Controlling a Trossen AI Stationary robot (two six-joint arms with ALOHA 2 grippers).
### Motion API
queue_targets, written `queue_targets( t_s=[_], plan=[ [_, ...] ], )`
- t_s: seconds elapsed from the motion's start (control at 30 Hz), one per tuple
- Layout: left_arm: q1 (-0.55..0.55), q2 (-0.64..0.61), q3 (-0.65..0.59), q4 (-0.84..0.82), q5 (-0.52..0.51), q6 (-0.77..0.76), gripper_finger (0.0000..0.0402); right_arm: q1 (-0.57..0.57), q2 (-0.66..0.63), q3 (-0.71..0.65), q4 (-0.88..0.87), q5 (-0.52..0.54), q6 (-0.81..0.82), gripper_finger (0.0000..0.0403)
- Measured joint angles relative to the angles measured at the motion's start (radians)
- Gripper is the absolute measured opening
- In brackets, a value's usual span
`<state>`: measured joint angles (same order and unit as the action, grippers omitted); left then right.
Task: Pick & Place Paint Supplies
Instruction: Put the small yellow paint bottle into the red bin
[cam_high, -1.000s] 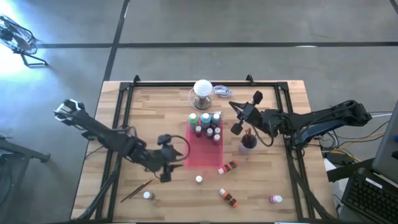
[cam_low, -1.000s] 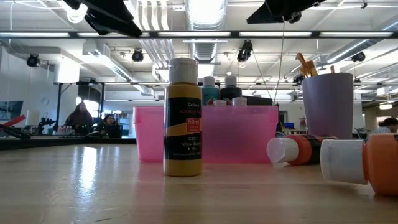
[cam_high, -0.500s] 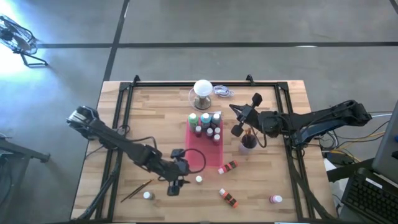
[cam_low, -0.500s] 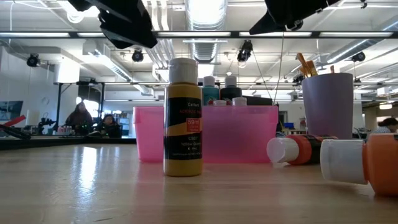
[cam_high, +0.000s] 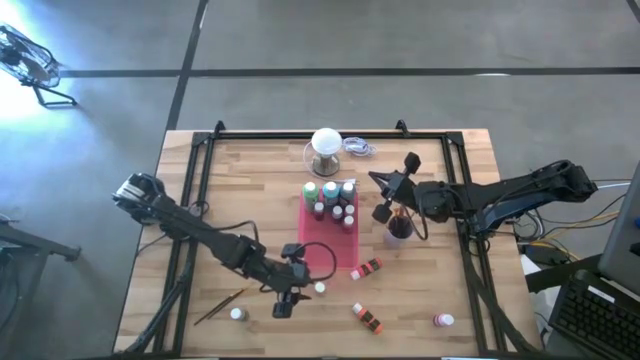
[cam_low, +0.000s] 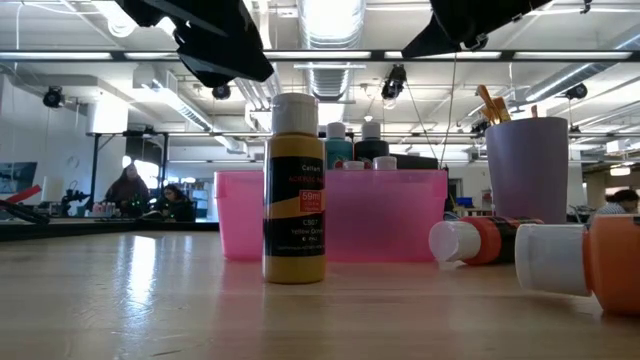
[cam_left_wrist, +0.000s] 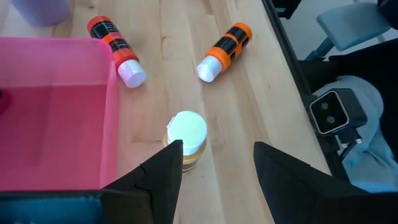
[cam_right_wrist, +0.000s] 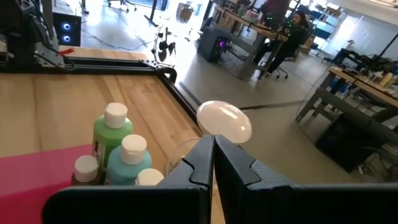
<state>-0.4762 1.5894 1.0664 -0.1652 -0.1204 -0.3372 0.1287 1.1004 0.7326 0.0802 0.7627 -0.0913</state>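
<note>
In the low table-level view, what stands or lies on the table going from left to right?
Upright yellow-ochre bottle → pink tray behind it, with bottle caps showing over its rim → red bottle lying on its side → purple cup with brushes → lying orange bottle at the right edge.

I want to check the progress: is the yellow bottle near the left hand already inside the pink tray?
No. In the left wrist view the yellow bottle stands upright on the wooden table, beside the pink tray, not in it.
</note>
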Motion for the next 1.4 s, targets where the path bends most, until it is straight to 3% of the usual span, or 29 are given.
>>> queue_targets(
  t_s=[0.4,0.57,0.8,1.4],
  plan=[
    [0.024,0.002,-0.006,0.011,0.021,0.044,0.0203,0.000,0.000,0.000,-0.002,-0.012,0.004,0.0008],
    [0.043,0.012,-0.006,0.026,0.024,0.067,0.0224,0.000,0.000,0.000,-0.003,-0.012,0.006,0.0008],
    [0.063,0.025,-0.006,0.027,0.072,0.078,0.0252,0.000,0.000,0.000,-0.010,-0.012,0.003,0.0008],
    [0.126,0.116,-0.007,0.132,0.243,0.120,0.0248,0.000,0.000,0.000,-0.026,-0.012,0.002,0.0008]
  ],
)
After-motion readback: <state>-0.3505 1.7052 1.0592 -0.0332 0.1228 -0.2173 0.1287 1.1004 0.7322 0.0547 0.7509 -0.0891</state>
